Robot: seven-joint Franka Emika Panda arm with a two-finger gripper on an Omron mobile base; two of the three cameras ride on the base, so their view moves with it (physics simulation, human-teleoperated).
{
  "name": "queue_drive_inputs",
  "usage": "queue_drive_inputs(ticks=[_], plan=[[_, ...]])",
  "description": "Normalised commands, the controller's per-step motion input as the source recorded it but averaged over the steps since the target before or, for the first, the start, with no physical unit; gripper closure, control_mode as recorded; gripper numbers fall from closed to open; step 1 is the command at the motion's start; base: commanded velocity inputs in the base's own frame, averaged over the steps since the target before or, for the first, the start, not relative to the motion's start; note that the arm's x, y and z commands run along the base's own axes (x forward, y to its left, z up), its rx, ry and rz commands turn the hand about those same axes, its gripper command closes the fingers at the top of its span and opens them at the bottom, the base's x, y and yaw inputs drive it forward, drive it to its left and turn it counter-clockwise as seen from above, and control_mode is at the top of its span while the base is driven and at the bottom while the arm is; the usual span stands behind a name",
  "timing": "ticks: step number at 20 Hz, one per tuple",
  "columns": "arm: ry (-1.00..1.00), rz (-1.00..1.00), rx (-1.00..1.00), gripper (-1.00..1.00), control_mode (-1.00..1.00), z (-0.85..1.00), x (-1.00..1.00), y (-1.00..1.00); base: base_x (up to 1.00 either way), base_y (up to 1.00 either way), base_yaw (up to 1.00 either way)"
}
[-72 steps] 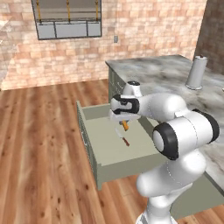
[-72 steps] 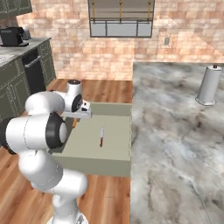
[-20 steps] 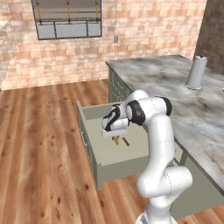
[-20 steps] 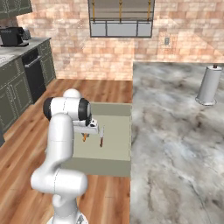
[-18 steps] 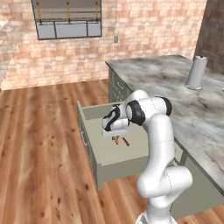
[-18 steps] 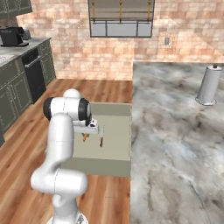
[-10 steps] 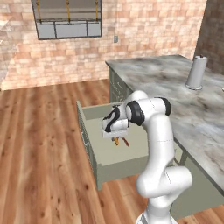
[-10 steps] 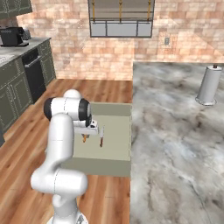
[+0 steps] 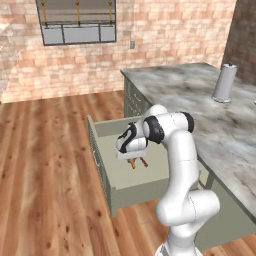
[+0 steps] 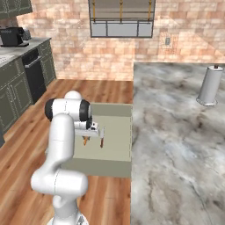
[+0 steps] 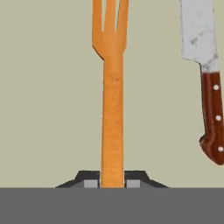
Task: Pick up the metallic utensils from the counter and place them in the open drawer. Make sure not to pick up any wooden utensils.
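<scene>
Orange fork (image 11: 112, 87) pinched in hand (image 11: 112, 183) beside knife (image 11: 209, 83); base cams show drawer (image 9: 131, 192).

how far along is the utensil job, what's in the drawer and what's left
Done: the knife already lies on the pale floor of the open drawer. In hand: the gripper sits low in the drawer, fingertips on either side of the orange fork handle. Left: let go and pull the arm out.
</scene>
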Motion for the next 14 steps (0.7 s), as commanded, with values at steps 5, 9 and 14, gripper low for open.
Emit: queue_drive_inputs(ticks=[5,9,14], plan=[[0.0,0.0,0.0,-1.0,-1.0,0.03,0.0,0.0,0.0,0.0,0.0],[0.0,0.01,-0.01,-1.0,-1.0,0.2,0.0,0.0,0.0,0.0,0.0],[-0.03,0.01,0.0,-1.0,-1.0,0.51,-0.01,0.0,0.0,0.0,0.0]])
